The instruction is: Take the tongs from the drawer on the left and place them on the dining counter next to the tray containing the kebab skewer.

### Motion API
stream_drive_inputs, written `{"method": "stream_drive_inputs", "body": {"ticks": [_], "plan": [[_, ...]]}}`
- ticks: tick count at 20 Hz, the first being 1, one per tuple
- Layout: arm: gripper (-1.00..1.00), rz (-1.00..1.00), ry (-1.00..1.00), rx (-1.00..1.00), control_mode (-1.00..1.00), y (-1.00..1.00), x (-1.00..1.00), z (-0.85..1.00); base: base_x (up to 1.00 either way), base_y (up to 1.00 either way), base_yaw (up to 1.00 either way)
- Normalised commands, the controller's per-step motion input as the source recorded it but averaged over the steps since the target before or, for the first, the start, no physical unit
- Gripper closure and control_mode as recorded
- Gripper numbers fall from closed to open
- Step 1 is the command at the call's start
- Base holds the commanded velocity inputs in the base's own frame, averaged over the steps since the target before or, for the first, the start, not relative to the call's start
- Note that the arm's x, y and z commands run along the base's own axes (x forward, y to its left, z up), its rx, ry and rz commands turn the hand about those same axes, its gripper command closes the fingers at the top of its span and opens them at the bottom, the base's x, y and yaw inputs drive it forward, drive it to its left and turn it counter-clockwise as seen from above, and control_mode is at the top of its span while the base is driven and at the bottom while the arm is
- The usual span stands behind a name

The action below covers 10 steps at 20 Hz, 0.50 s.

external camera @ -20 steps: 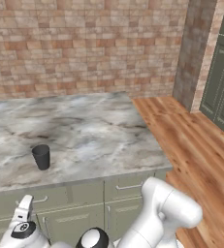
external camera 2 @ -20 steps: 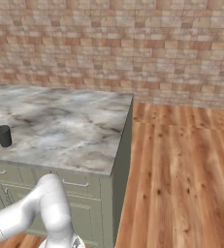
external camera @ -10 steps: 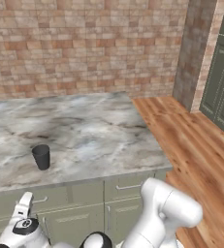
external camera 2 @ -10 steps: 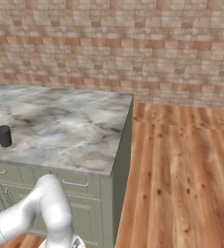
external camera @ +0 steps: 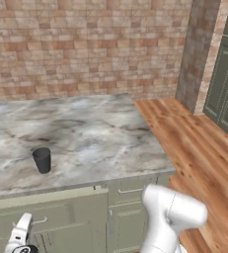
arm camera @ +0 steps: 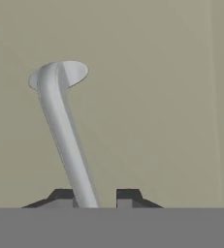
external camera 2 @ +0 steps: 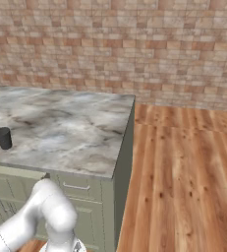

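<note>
Gripper is working low at the cabinet face, with the bar handle of the drawer standing between its two dark tips. In the hand view the handle is running up and to the left from the tips, ending in its round mount on the sage-green front. It is lying close against one tip, and a narrow strip of green front is showing between it and the other. The jaws are drawn in near the bar, but a firm pinch cannot be told from these views.

In the left base view the white wrist is sitting at the lower left corner, in front of the green cabinet fronts and below the counter's front edge. The arm is bending across from the lower right, passing in front of the narrower drawer with its short handle. The wide drawer front to the left is standing slightly proud of its neighbours.

The marbled top is carrying one dark cup, which is standing back from the front edge, toward the left end. The rest of the slab is lying bare up to the brick wall. The top's right edge is dropping straight to the wooden floor, which is running open from the cabinet end back to the wall. Tall green cabinet doors are bounding that floor on the far right.
</note>
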Motion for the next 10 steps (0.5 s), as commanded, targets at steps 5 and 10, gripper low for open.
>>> {"method": "stream_drive_inputs", "body": {"ticks": [5,10], "plan": [[1.00,0.00,-0.10,0.02,-1.00,-0.58,-1.00,-0.18,0.00,0.00,0.00],[1.00,0.00,-0.15,0.03,-1.00,-0.66,-1.00,-0.20,0.00,0.00,0.00]]}}
